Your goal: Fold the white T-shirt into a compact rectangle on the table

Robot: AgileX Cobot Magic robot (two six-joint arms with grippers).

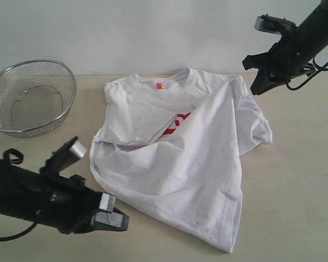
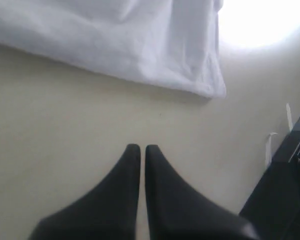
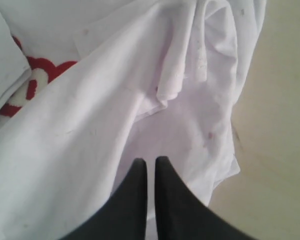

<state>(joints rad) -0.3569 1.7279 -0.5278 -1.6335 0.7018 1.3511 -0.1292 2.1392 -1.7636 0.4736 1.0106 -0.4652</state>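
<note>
The white T-shirt point(image 1: 186, 158) lies rumpled in the middle of the table point(image 1: 295, 196), its lower part folded up over the chest so only a bit of red lettering point(image 1: 177, 124) shows below the crew neck and orange tag point(image 1: 159, 85). My left gripper point(image 1: 110, 219) is shut and empty, low over bare table near the shirt's front-left edge point(image 2: 140, 55). My right gripper point(image 1: 258, 87) is shut and empty, raised above the shirt's back-right sleeve; in the right wrist view its tips point(image 3: 150, 161) hang over bunched white cloth point(image 3: 190, 100).
A round wire-mesh basket point(image 1: 30, 97) stands at the back left of the table. A pale wall runs behind the table's far edge. Bare tabletop lies to the right of the shirt and along the front.
</note>
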